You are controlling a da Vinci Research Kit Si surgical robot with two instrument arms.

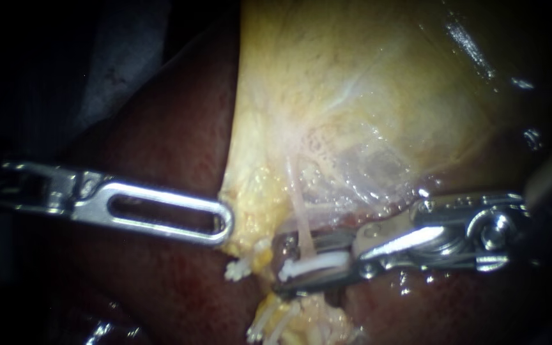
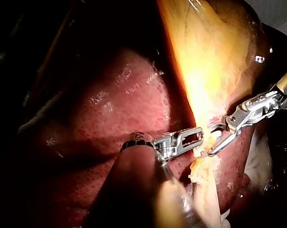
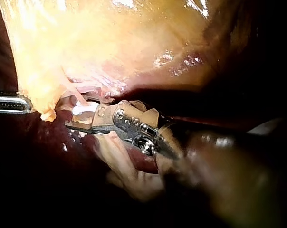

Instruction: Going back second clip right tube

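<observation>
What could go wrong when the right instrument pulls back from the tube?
The white clip sits between the jaws of the right instrument, across the thin tube; pulling back could snag the clip and tug or tear the tube. The left instrument meets the gallbladder at its edge; a slip there might slacken the tissue.

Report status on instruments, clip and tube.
Left instrument shut on gallbladder edge. Right instrument open, astride white clip on tube. Nothing seen blocking its way back.

The left instrument [image 2: 195, 136] meets the yellow gallbladder [image 2: 205, 71] at its edge; ahead, at its twelve o'clock, the right instrument [image 2: 218, 138] holds its jaws apart, with liver [image 2: 124, 95] at nine o'clock
</observation>
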